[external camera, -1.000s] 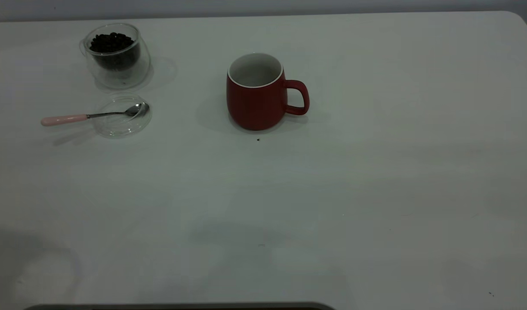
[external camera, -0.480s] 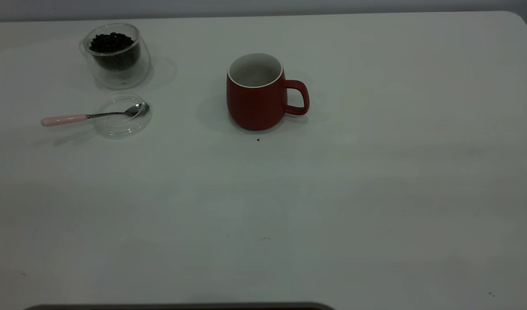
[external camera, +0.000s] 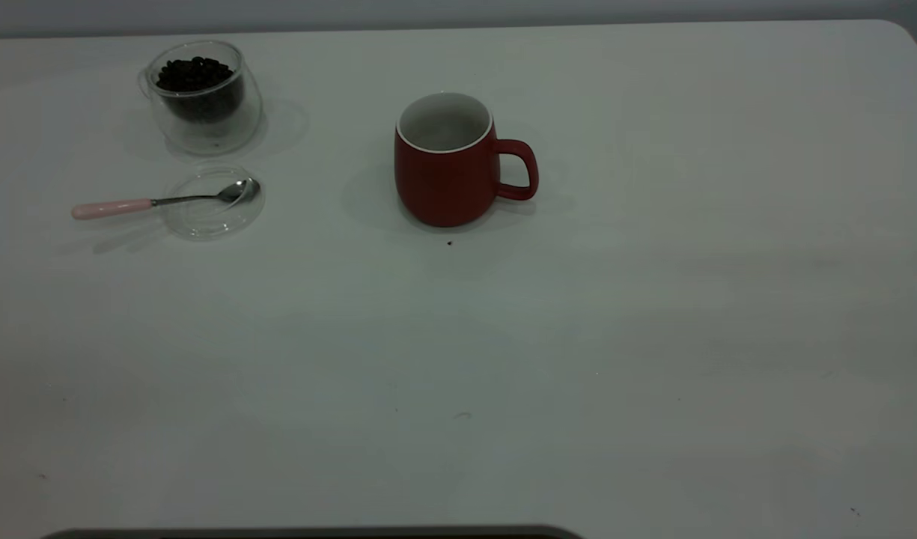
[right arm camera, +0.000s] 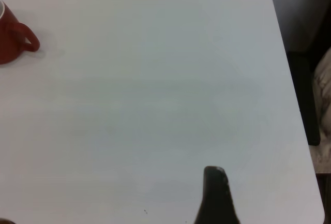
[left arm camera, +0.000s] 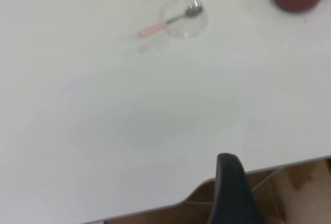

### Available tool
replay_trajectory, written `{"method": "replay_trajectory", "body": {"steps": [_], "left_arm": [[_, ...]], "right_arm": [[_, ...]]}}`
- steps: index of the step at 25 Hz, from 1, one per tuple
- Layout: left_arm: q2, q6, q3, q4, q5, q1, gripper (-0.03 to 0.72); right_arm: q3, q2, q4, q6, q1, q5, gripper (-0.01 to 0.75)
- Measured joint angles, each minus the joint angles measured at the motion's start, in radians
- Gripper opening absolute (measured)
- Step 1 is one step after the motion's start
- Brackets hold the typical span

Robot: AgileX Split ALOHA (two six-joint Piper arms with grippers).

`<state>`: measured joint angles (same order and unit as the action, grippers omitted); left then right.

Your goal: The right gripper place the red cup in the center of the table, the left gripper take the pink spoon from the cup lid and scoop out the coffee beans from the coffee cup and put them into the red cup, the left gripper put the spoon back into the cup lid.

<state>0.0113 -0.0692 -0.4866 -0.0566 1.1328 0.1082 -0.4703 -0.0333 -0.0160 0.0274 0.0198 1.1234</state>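
Red cup (external camera: pixel 447 161) stands upright mid-worktop (external camera: pixel 578 337), handle toward the right arm's side. Farther left, the pink spoon (external camera: pixel 159 201) rests on the cup lid (external camera: pixel 212 217); behind it sits the coffee cup (external camera: pixel 202 97) holding coffee beans (external camera: pixel 194 73). Whether the left claw (left arm camera: pixel 231 190) is apart or together cannot be told; the right claw (right arm camera: pixel 214 195) is open.

We count one red cup (external camera: pixel 445 163), one coffee cup (external camera: pixel 202 97) of clear glass, one heap of coffee beans (external camera: pixel 195 75), too many to count singly, one cup lid (external camera: pixel 213 215) and one pink spoon (external camera: pixel 159 200). We also count one table (external camera: pixel 653 299), and one black finger (left arm camera: pixel 231 193) in each wrist view.
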Motion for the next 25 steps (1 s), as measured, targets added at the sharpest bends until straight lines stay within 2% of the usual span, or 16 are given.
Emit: {"method": "replay_trajectory", "body": {"steps": [4, 25], "left_arm": [[0.006, 0.000, 0.000, -0.001, 0.008, -0.042, 0.519], [0.007, 0.002, 0.000, -0.001, 0.009, -0.044, 0.519]], "right_arm": [[0.000, 0.000, 0.000, 0.000, 0.000, 0.000, 0.588], [0.000, 0.000, 0.000, 0.000, 0.000, 0.000, 0.588]]}}
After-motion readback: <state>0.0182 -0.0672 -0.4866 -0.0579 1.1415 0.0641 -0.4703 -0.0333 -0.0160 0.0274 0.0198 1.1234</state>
